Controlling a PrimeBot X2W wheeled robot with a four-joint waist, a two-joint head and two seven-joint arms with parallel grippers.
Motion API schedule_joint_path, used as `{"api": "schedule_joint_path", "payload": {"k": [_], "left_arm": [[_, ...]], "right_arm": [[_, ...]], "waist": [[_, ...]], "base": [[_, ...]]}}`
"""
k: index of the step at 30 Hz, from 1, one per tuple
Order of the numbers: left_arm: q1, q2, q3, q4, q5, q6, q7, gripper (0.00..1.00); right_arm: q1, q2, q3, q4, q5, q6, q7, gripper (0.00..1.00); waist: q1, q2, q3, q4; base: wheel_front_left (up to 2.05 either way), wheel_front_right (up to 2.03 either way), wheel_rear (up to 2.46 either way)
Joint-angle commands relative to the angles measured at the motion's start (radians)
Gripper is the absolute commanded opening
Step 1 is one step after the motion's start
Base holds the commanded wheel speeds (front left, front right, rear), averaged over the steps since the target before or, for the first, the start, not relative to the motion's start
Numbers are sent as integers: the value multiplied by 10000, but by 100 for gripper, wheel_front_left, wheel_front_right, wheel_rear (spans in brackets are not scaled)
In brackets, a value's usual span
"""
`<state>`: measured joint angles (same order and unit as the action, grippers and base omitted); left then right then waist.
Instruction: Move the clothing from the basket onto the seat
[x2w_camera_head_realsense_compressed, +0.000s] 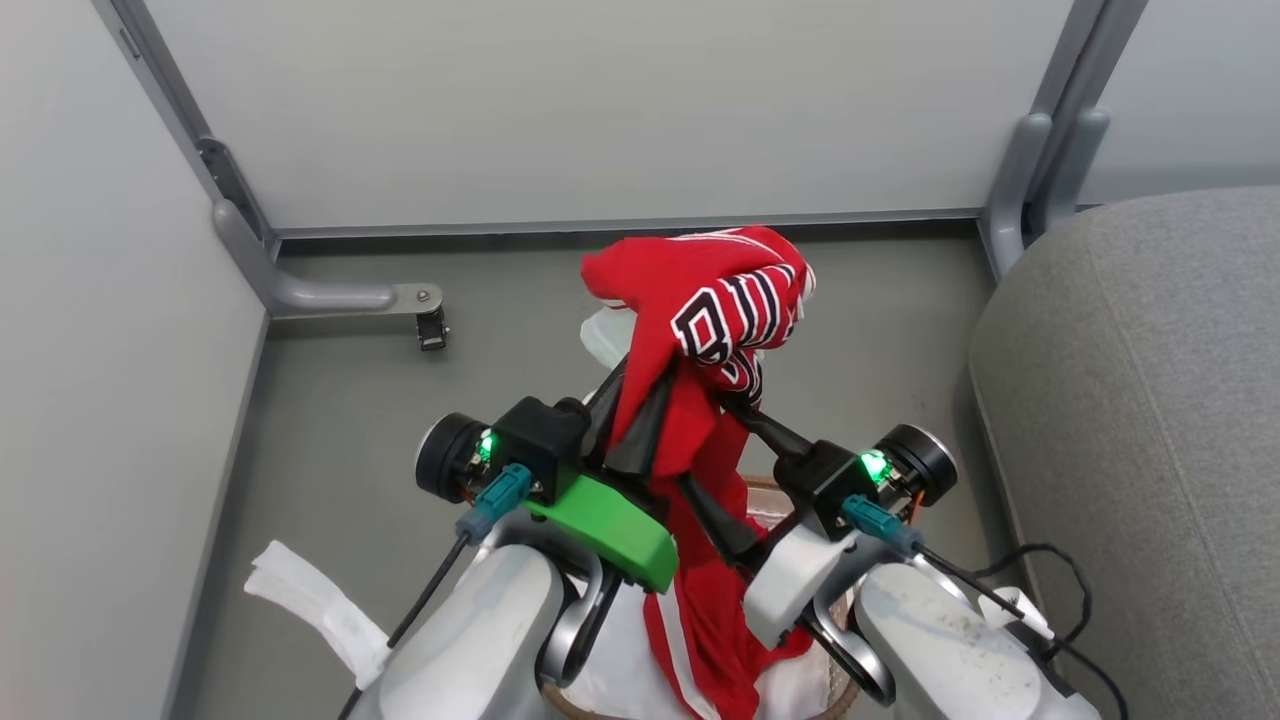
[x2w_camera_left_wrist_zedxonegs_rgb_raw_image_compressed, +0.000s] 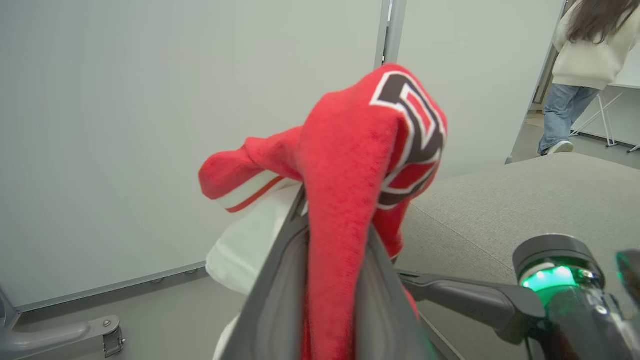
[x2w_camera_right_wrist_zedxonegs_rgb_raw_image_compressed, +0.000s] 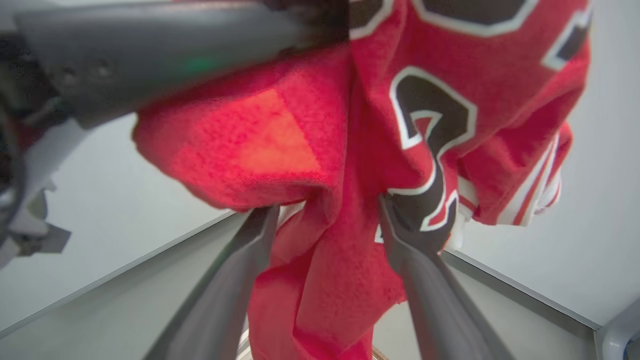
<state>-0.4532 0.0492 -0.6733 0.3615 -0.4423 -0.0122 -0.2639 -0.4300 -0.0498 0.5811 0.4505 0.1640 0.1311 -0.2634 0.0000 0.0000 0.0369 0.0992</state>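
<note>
The clothing, a red jersey (x2w_camera_head_realsense_compressed: 730, 310) with black-and-white lettering, is lifted and draped over both sets of fingers. My left gripper (x2w_camera_head_realsense_compressed: 640, 400) is shut on a fold of it; in the left wrist view the red cloth (x2w_camera_left_wrist_zedxonegs_rgb_raw_image_compressed: 350, 165) runs down between the pinched fingers (x2w_camera_left_wrist_zedxonegs_rgb_raw_image_compressed: 280, 280). My right gripper (x2w_camera_head_realsense_compressed: 705, 440) stands open, and its spread fingers (x2w_camera_right_wrist_zedxonegs_rgb_raw_image_compressed: 235, 270) straddle the hanging jersey (x2w_camera_right_wrist_zedxonegs_rgb_raw_image_compressed: 320, 280). A red length with a white stripe (x2w_camera_head_realsense_compressed: 690, 630) trails down into the basket (x2w_camera_head_realsense_compressed: 765, 487), largely hidden beneath my arms. The grey seat (x2w_camera_head_realsense_compressed: 1130, 400) lies to the right.
Pale partition walls (x2w_camera_head_realsense_compressed: 600, 110) close off the back and left, with a metal foot and caster (x2w_camera_head_realsense_compressed: 430, 325) on the grey floor. White cloth (x2w_camera_left_wrist_zedxonegs_rgb_raw_image_compressed: 250, 240) hangs behind the jersey, and a white strip (x2w_camera_head_realsense_compressed: 310, 600) lies at lower left. A person (x2w_camera_left_wrist_zedxonegs_rgb_raw_image_compressed: 590, 60) stands beyond the seat (x2w_camera_left_wrist_zedxonegs_rgb_raw_image_compressed: 525, 200).
</note>
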Motion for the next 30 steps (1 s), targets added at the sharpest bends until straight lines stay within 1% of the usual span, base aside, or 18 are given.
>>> {"api": "schedule_joint_path", "payload": {"k": [1, 6, 16, 17, 18, 19, 20, 25, 29, 30], "left_arm": [[-249, 28, -77, -58, -112, 51, -9, 0], [-432, 30, -556, -162, -322, 124, -9, 0], [-508, 26, -1056, -207, -724, 294, -9, 0], [-519, 26, -1085, -221, -748, 296, -9, 0], [-534, 26, -1113, -229, -806, 309, -9, 0], [-542, 26, -1128, -228, -849, 336, -9, 0], [-554, 26, -1143, -234, -846, 364, -9, 0], [-536, 26, -1105, -99, -839, 409, -9, 0], [-541, 26, -966, -105, -657, 445, -9, 0], [-531, 28, -911, -148, -560, 445, -9, 33]], "right_arm": [[-187, -38, 8, 131, 23, -7, -18, 100], [-485, -34, -363, 363, 76, -7, -18, 100], [-753, -33, -561, 412, 224, -7, -18, 100], [-761, -31, -569, 406, 249, -7, -18, 93], [-749, -31, -580, 427, 347, -7, -18, 47], [-742, -33, -600, 450, 439, -7, -18, 20], [-767, -37, -618, 455, 475, -7, -18, 0], [-734, -34, -672, 459, 677, -7, -18, 0], [-625, -37, -798, 418, 587, -7, -18, 0], [-586, -35, -829, 411, 552, -7, -18, 0]], "waist": [[0, 0, 105, 141], [0, 0, 189, 448], [0, 0, 292, 796], [0, 0, 305, 818], [0, 0, 319, 843], [0, 0, 328, 860], [0, 0, 337, 876], [0, 0, 382, 866], [0, 0, 416, 763], [0, 0, 420, 712]], "base": [[0, 0, 0], [0, 0, 0], [0, 0, 0], [0, 0, 0], [0, 0, 0], [0, 0, 0], [0, 0, 0], [0, 0, 0], [0, 0, 0], [0, 0, 0]]}}
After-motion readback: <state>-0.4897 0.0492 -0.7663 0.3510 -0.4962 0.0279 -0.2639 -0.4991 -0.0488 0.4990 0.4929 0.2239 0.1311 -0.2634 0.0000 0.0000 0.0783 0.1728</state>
